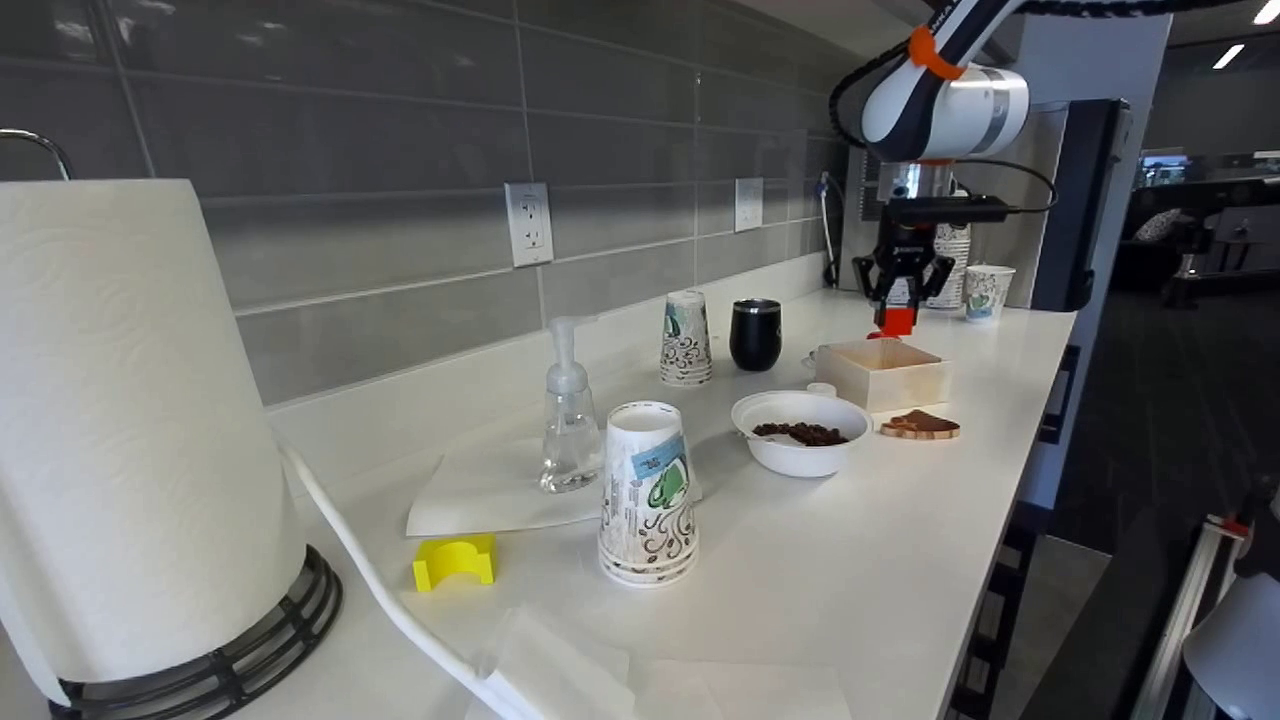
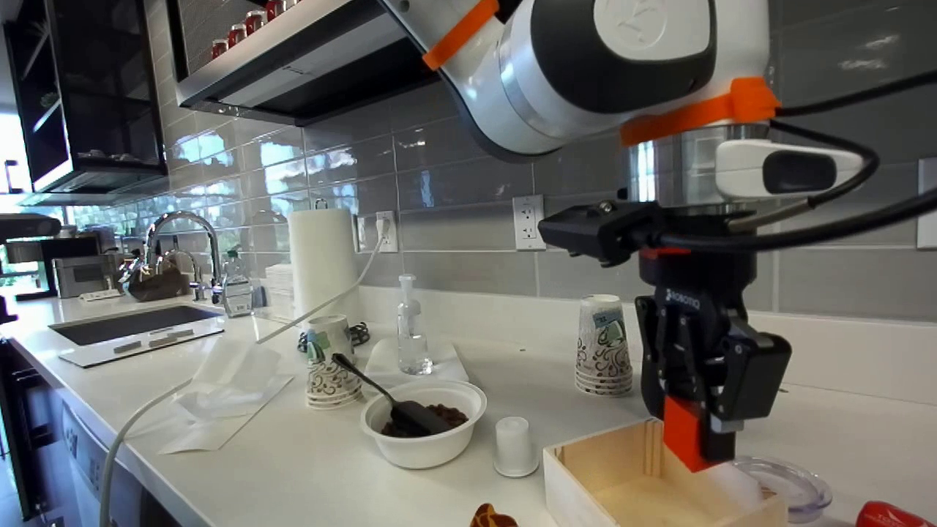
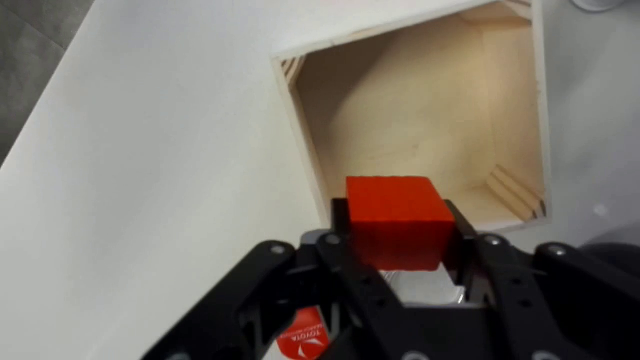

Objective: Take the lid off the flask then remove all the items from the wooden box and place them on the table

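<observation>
The black two-fingered hand [image 1: 897, 318] is gripping one red rectangular block [image 3: 395, 200].
The block is hanging near the rim of one open-topped pale-wood box [image 1: 900, 388]; an early release would be dropping it inside, and low travel would be knocking the wall. Near the box, one clear round plastic-looking lid [image 2: 794, 487], one red lettered piece [image 3: 304, 334] and one brown slice-shaped piece [image 1: 920, 426] are lying on the white smooth table [image 1: 830, 560]; one black cylindrical flask [image 1: 755, 337] is standing apart, apparently unlidded.
</observation>
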